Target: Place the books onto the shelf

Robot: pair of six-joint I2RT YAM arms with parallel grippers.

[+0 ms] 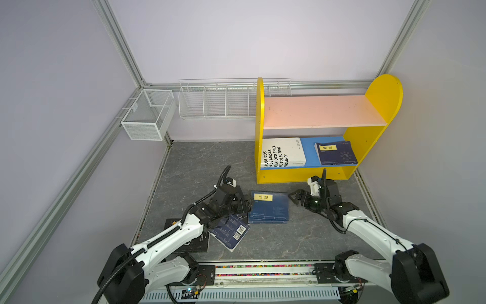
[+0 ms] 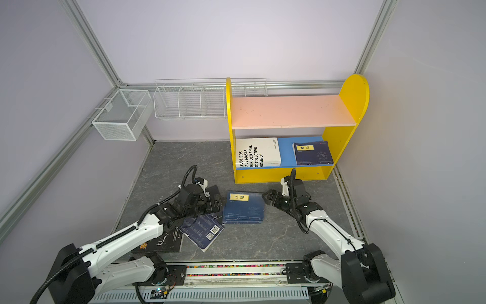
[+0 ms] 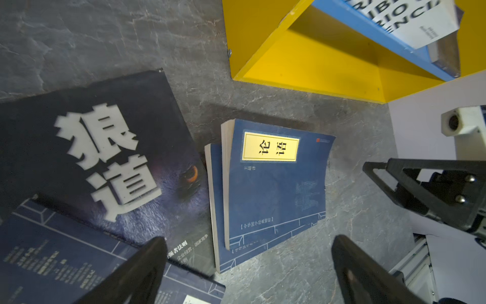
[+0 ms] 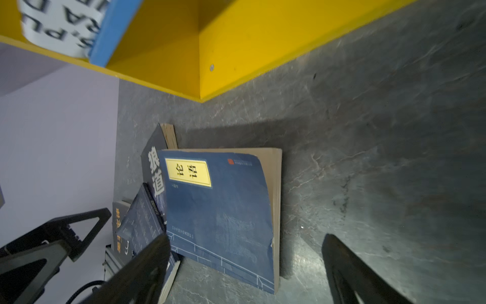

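The shelf (image 1: pixel 376 147) stands at the back right. On its blue lower board lie a white book (image 1: pixel 282 152) and a navy book (image 1: pixel 336 154). Two stacked navy books (image 1: pixel 269 208) with a yellow label rest on the floor between my grippers. My left gripper (image 1: pixel 247 205) is open at the stack's left edge, and my right gripper (image 1: pixel 294 198) is open at its right edge. Neither holds anything. In the left wrist view the stack (image 3: pixel 273 189) lies beyond my open left gripper (image 3: pixel 248 265), beside a black book (image 3: pixel 105 158). In the right wrist view my open right gripper (image 4: pixel 244 265) faces the stack (image 4: pixel 218 215).
A face-down navy book (image 1: pixel 231 234) and another black book (image 1: pixel 189 239) lie under my left arm. White wire baskets (image 1: pixel 147 115) hang on the back wall left of the shelf. The pink upper board (image 1: pixel 320 110) is bare.
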